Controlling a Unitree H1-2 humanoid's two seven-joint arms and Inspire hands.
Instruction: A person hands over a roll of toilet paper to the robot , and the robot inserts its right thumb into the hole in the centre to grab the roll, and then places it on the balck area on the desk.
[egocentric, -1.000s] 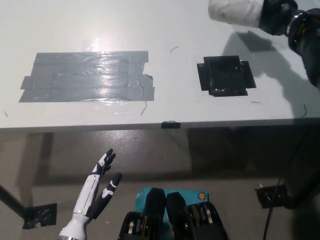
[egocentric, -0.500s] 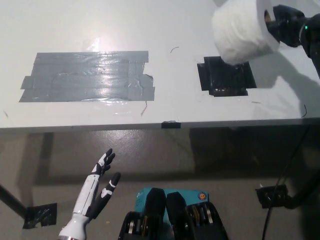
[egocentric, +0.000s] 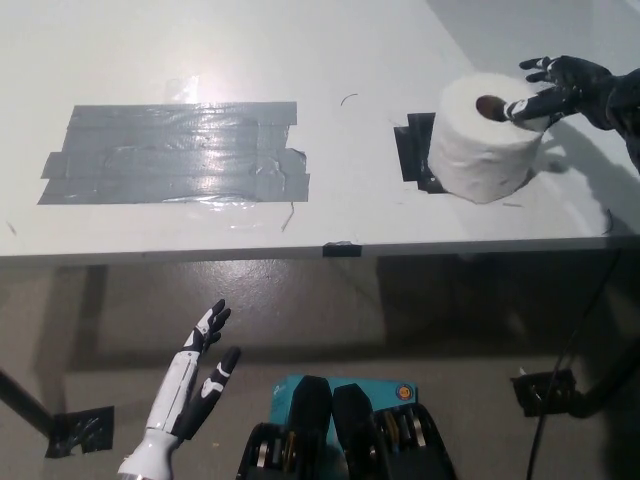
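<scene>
The white toilet paper roll (egocentric: 484, 148) stands upright on the black taped area (egocentric: 412, 152) at the right of the desk, its hole facing up. The roll covers most of the black area. My black right hand (egocentric: 560, 86) hovers at the roll's upper right edge with its fingers spread. Its thumb lies over the roll's top rim, with its tip still in the hole. My white left hand (egocentric: 196, 384) rests below the desk's front edge at the lower left, fingers apart and holding nothing.
A large patch of grey tape strips (egocentric: 175, 150) covers the left half of the white desk (egocentric: 330, 60). The desk's front edge (egocentric: 300, 250) runs across the middle of the picture, with a small black clip (egocentric: 341, 248) on it.
The right hand carried the roll down from the upper right and set it upright on the black area. Its thumb tip is still in the hole and the fingers have spread.
</scene>
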